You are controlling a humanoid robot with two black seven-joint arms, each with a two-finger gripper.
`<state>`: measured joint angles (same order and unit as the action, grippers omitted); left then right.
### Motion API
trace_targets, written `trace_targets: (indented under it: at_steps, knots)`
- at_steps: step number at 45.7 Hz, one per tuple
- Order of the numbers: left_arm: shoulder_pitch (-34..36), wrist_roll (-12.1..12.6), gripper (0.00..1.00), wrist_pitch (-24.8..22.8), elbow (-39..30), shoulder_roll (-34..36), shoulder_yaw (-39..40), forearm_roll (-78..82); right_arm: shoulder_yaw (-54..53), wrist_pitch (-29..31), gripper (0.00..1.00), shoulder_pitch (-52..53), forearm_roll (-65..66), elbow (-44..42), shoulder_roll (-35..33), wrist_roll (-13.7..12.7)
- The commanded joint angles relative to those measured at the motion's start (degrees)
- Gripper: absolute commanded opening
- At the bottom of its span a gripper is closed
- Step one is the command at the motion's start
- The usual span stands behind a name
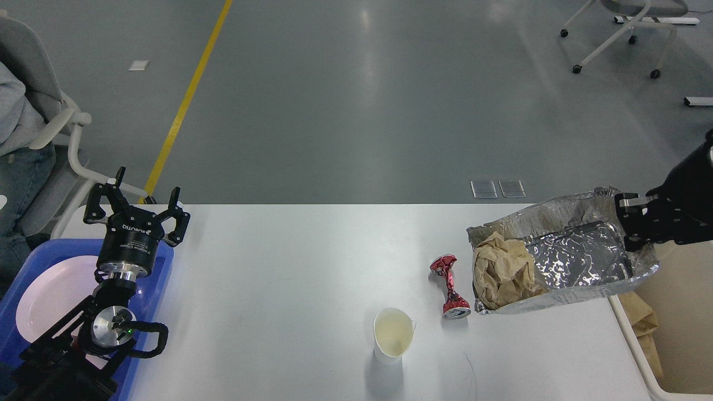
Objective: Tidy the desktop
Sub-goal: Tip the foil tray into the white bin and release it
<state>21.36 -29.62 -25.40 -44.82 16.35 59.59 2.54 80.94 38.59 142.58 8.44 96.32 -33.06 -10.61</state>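
Far left: blue tray (159,289) on the desktop's left end, white plate (53,295) lying in it. Left gripper (146,205) parked above the tray's far corner, fingers spread wide, nothing held.

Desktop (289,267) = big white top spanning most of the view, mostly bare on the left half.

Centre-right, near front edge: paper cup (394,333), upright, looked empty. Just right of it: crushed red can (450,287), lying on its side, apart from the cup, near or maybe touching the foil tray's left end; couldn't tell which.

Right: crumpled foil tray (579,256) w/ wad of brown paper (504,270) inside at its left end. Tray tilted, right end lifted past the desktop edge, left end low at the desktop. Right gripper (632,223) clamped on the tray's right rim. Below it: cream bin (677,334), some brown paper already inside.

Est. step: hauling foil tray over to the bin.

Risks:
- thin foil rim could tear or fold under load → tray dropped short of bin
- tray tilted toward the low left end, so paper wad could slide out back onto desktop
- dragging the low end could knock the can, and can might roll into cup and tip it
- tray wide vs bin mouth, may hang up on the edge
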Motion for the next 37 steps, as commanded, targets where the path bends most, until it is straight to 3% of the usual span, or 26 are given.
trace_targets:
  at_steps: [1,9,19,27,37]
  knots:
    - [0.0,0.0,0.96,0.0,0.0,0.0,0.0,0.0,1.5,-0.5,0.00,0.2,-0.8,-0.2,-0.3,0.1]
    - [0.0,0.0,0.96,0.0,0.0,0.0,0.0,0.0,4.0,-1.0,0.00,0.0,-1.7,-1.7,-3.8,0.1]
    - [0.0,0.0,0.96,0.0,0.0,0.0,0.0,0.0,6.1,-1.1,0.00,-5.1,-0.7,-11.4,-14.4,0.1]
    - [0.0,0.0,0.96,0.0,0.0,0.0,0.0,0.0,3.7,-2.8,0.00,-19.2,-0.7,-29.4,-21.8,0.2]
    - [0.0,0.0,0.96,0.0,0.0,0.0,0.0,0.0,-11.9,-16.2,0.00,-46.4,-1.0,-44.7,-25.6,0.3]
